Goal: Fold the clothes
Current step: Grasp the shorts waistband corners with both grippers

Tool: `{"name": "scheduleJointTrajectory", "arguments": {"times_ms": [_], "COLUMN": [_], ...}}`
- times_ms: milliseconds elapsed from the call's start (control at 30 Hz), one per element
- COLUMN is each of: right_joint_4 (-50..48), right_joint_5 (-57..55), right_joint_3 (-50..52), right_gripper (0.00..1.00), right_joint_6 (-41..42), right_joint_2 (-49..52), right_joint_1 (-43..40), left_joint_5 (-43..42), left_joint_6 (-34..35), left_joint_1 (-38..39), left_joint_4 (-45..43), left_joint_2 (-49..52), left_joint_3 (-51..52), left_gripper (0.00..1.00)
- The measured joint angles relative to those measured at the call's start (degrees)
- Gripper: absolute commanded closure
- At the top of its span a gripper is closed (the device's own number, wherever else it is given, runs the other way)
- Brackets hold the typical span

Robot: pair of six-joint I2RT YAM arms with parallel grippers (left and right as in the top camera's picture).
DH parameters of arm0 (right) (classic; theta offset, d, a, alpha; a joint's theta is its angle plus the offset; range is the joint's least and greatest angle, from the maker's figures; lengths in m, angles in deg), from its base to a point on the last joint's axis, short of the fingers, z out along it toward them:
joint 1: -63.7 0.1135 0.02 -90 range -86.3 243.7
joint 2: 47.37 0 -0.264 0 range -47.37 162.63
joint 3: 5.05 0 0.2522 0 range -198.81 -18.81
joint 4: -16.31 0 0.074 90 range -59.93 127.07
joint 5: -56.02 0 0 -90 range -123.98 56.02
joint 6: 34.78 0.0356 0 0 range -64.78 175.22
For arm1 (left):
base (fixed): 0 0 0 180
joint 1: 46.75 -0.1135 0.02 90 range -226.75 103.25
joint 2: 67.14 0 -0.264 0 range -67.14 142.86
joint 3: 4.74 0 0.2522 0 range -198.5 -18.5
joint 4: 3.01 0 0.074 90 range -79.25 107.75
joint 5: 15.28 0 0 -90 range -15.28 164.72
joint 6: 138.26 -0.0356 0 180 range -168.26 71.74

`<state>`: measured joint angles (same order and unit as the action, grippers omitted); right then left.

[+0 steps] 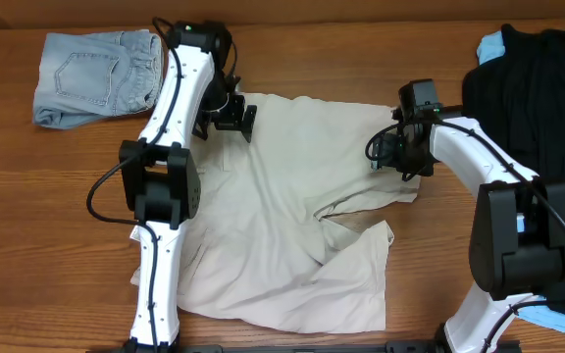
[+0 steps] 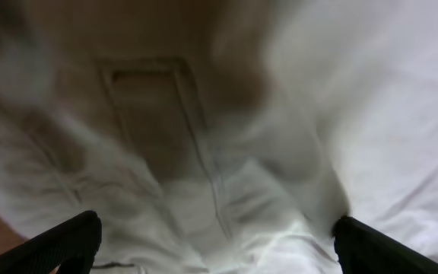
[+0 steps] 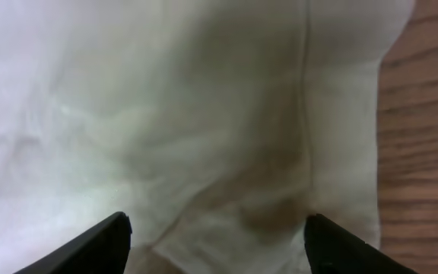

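Note:
The beige khaki shorts lie spread out on the wooden table, with a leg folded over near the front. My left gripper is at the shorts' far left corner, open, its fingers wide apart over the cloth. My right gripper is at the shorts' far right edge, open, with cloth between and under its fingers. Folded light-blue denim shorts lie at the far left. A black garment over a pale-blue one lies at the right.
Bare wood shows just right of the khaki edge in the right wrist view. The pile of black and blue clothes runs down the right table edge behind my right arm.

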<state>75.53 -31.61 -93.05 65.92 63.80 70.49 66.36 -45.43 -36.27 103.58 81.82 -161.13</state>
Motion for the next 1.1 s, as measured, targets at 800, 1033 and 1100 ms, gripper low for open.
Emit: {"name": "scheduleJointTrajectory", "arguments": {"times_ms": [800,1033,1100], "right_joint_4": [-26.1,-32.7,-32.0], "right_joint_5": [-1.8,-1.7,-1.7], "right_joint_3": [-1.9,-1.8,-1.9], "right_gripper": [0.24,0.22,0.2], "right_joint_6": [0.0,0.0,-0.1], "right_joint_2": [8.0,9.6,9.6], "right_joint_1": [0.1,0.1,0.1], "left_joint_5": [0.0,0.1,0.0], "left_joint_6": [0.2,0.2,0.2], "left_joint_1": [0.0,-0.4,-0.6], "left_joint_4": [-27.3,-33.2,-33.1], "left_joint_2": [2.6,4.5,4.5], "left_joint_3": [0.0,0.0,0.0], "left_gripper": [0.0,0.0,0.0]}}
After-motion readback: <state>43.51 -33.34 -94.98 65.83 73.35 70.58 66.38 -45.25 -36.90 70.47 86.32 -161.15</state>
